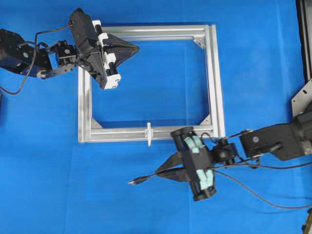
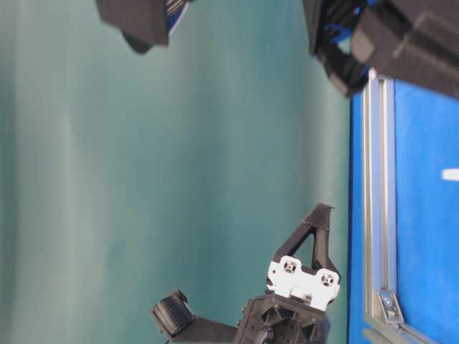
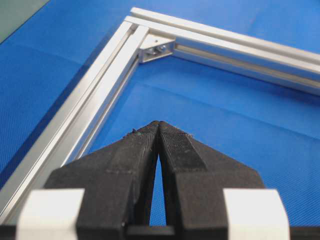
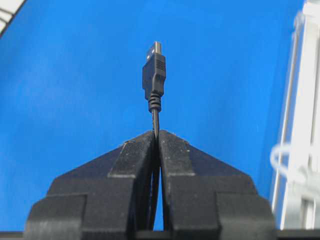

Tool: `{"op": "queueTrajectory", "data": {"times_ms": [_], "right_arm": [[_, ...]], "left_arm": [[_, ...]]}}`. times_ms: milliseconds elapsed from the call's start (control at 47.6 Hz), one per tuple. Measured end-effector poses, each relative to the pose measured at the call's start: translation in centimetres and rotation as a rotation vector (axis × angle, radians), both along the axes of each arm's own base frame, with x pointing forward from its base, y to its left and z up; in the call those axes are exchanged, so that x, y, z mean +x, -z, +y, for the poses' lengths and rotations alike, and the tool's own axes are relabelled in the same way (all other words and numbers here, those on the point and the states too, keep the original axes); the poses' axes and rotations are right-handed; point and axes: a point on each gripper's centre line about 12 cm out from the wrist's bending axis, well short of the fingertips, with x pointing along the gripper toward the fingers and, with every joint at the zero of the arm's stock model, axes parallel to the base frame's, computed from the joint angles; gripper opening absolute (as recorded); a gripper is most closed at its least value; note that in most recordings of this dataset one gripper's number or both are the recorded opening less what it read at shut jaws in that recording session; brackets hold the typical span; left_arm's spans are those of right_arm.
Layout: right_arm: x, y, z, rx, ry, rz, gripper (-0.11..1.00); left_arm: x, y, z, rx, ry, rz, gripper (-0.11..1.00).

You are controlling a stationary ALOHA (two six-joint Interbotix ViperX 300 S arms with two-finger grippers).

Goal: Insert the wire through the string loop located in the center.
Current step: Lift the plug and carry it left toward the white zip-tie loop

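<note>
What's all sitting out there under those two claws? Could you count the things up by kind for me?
Silver aluminium rectangular frame: 1
Thin black wire with a metal-tipped plug, clamped in the right gripper: 1
Small white string loop on the frame's near bar: 1
Black robot grippers, counting the shut, empty left gripper: 2
Total: 5

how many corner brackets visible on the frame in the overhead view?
3: top-right bracket, bottom-right bracket, bottom-left bracket. The left gripper covers the top-left corner; one may be hidden there.
</note>
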Motion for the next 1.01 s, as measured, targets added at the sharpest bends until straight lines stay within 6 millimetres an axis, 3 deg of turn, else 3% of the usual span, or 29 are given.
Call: {"op": "queueTrajectory", "data": {"times_ms": [441,756,1008], "right_arm": [[-5.5,0.9,-2.1,0.014,0.044,0.071,-0.02],[-5.6,0.8,-2.3,0.018,0.051,0.064,-0.02],[-5.0,0.9,-5.2,0.014,0.138,0.064,-0.02]], "left_arm": [[0.0,0.1,-0.2,-0.004,0.005,0.002,0.00],[-0.1,0.0,-0.3,-0.003,0.005,0.000,0.00],[-0.1,0.0,-0.3,-0.003,0.007,0.000,0.00]]}}
